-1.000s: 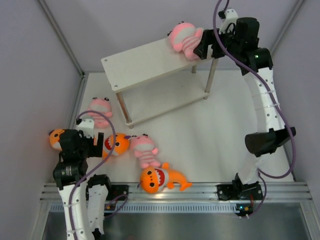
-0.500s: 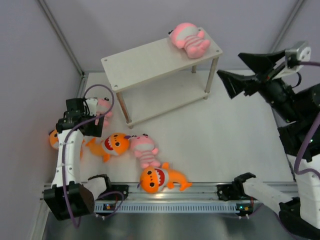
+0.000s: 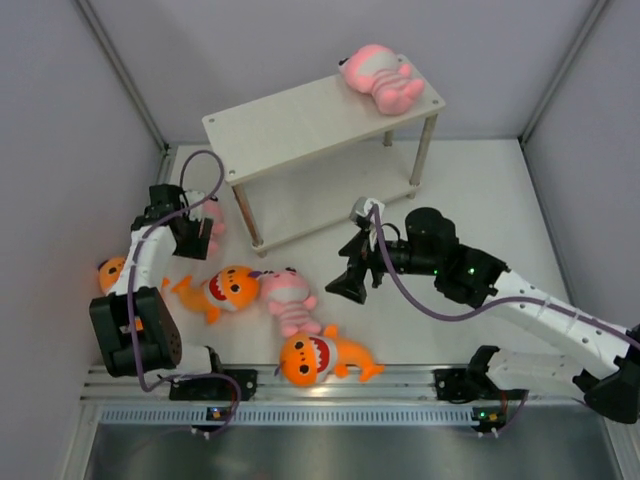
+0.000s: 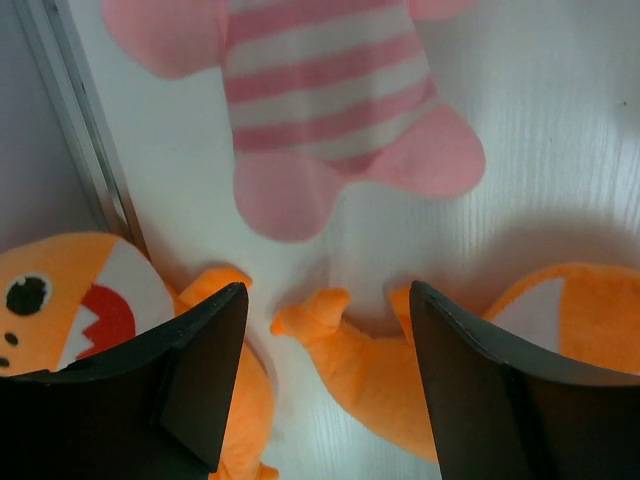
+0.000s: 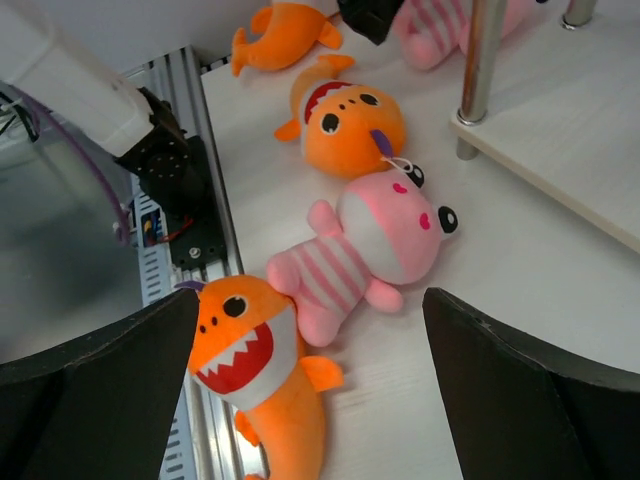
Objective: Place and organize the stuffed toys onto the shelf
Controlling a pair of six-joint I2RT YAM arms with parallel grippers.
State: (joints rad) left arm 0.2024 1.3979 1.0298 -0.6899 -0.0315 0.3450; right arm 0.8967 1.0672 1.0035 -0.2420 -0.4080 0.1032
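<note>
Ahead of the wide-open, empty right pincer (image 5: 310, 300) lies a pink toy (image 5: 365, 250): likely soft, light, best pinched across its striped belly. At nine o'clock, the left pincer (image 4: 327, 290) gapes empty.

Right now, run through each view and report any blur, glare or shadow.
Top external view: evenly lit and sharp, only faint shadows around the shelf. Left wrist view: very close, so the pink striped toy and the left hand look soft. Right wrist view: the pink toy mid-frame is crisp, the right hand dark and blurred at the bottom corners.
</note>
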